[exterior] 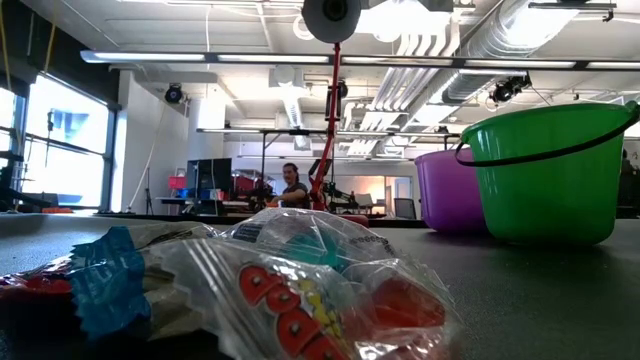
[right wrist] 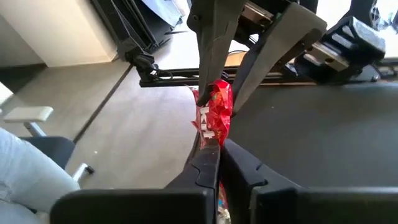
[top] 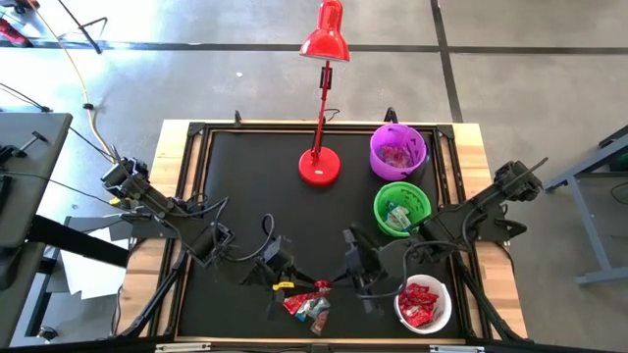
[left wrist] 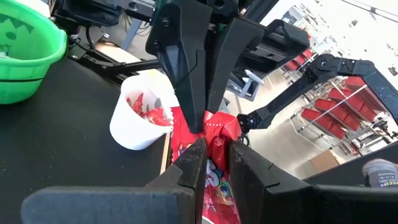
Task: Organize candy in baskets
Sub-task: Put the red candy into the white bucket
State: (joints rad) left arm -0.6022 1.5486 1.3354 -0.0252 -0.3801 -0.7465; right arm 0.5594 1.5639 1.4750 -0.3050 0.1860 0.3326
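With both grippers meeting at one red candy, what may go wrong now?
1. The left gripper and the right gripper both pinch the same red candy; if each arm pulls its own way, the wrapper may tear or slip free.
2. The fingertips nearly touch, so the arms might collide.
3. The candy pile lies just below; a dropped piece would rejoin it, not the white basket.

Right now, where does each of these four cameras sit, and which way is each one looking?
High view: above the table, looking straight down; shows both arms, the lamp and three baskets.
Low view: at tabletop height, looking across candy into the room; no arm shows.
Left wrist view: on the left arm, looking past its own fingers at the right gripper.
Right wrist view: on the right arm, looking past its fingers at the left gripper.
Shared: both wrist views show both grippers holding one red candy.
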